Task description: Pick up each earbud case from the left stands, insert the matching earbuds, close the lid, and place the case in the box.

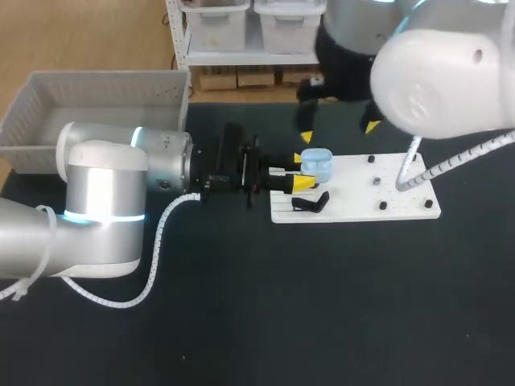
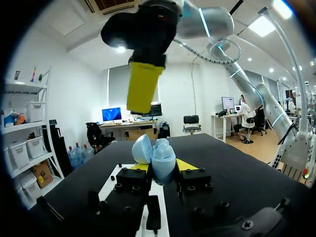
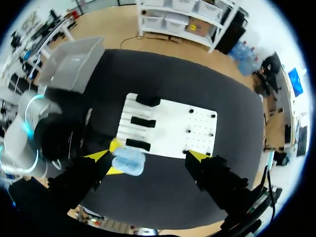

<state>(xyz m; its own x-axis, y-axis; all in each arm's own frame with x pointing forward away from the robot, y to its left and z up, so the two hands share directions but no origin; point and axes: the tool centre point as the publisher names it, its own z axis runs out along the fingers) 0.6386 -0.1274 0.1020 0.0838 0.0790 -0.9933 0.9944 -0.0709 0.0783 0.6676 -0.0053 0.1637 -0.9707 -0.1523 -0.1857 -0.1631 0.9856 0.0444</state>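
A light blue earbud case (image 1: 316,165) hangs just over the left end of the white board (image 1: 362,193), and my left gripper (image 1: 299,170) is shut on it from both sides. In the left wrist view the case (image 2: 160,159) sits between the yellow tips with its lid tipped open. My right gripper (image 1: 339,131) hovers above the case, its fingers wide open and holding nothing. In the right wrist view, my right gripper (image 3: 148,156) looks straight down on the case (image 3: 129,161), which lies between its spread tips. One yellow finger (image 2: 143,86) of it hangs over the case.
Three black stands (image 3: 143,122) line the board's left end; small black pegs (image 1: 376,182) dot its right part. A grey bin (image 1: 96,104) sits at the table's back left. Dark tabletop lies open in front of the board.
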